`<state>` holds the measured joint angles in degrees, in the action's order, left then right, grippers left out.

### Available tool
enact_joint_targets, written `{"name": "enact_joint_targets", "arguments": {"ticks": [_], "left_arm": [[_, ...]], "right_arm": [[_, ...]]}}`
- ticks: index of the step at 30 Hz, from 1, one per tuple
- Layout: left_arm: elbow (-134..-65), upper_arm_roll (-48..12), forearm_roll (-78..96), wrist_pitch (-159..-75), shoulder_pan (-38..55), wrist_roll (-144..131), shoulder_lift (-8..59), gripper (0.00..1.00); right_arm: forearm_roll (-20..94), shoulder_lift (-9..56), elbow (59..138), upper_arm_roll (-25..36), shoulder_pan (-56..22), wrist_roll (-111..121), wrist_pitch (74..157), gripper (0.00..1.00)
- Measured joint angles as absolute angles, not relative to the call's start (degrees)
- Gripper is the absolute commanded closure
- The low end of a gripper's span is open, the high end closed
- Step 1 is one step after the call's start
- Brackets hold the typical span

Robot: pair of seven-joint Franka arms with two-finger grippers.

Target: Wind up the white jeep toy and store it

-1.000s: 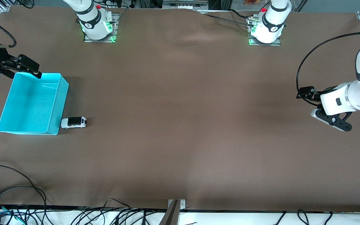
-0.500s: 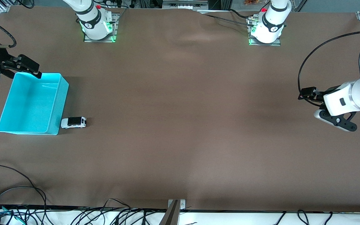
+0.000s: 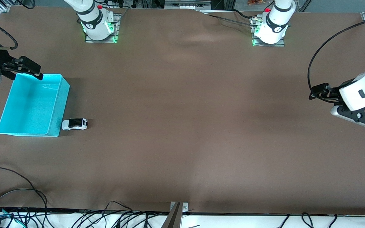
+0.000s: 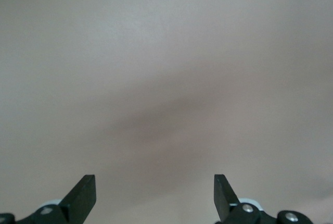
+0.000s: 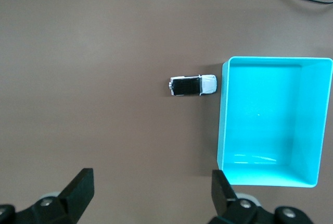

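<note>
Front view showed nothing begun: the white jeep toy (image 3: 74, 124) sat untouched on the tabletop (image 3: 182, 126), just beside the cyan bin (image 3: 55, 104), at the bin's corner nearest the camera. The right end effector (image 3: 27, 67) hung above the bin's farthest rim, fingers spread wide and empty, so the jeep lay at about five o'clock from it. Next, I judged, that arm would need to drop over the little car and pinch its body. The left end effector (image 3: 318, 92), equally wide and empty, waited over bare tabletop, the jeep far off toward nine o'clock.
</note>
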<state>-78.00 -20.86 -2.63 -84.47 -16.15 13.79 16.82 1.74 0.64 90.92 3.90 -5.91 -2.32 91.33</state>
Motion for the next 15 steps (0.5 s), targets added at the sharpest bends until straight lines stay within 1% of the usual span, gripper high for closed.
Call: {"name": "enact_joint_targets", "arguments": {"ticks": [3, 5, 11, 15], "left_arm": [[-78.3, -20.3, -2.6, -84.3, -15.5, 13.8, 15.4, 0.0], [-78.6, -18.9, -2.6, -84.3, -14.1, 13.7, 14.6, 0.0], [-80.0, -8.2, -2.1, -84.2, -5.0, 13.6, 12.4, 0.0], [-80.3, -4.4, -0.1, -84.4, -3.0, 13.4, 11.3, 0.0]], "right_arm": [[1.7, 0.9, 91.1, 3.9, -5.9, -2.3, 91.1, 0.0], [1.7, 1.2, 91.3, 3.9, -5.9, -2.3, 91.1, 0.0], [1.7, 3.4, 91.6, 3.9, -5.9, -2.3, 91.1, 0.0], [1.7, 4.8, 91.6, 3.9, -5.9, -2.3, 91.1, 0.0]]}}
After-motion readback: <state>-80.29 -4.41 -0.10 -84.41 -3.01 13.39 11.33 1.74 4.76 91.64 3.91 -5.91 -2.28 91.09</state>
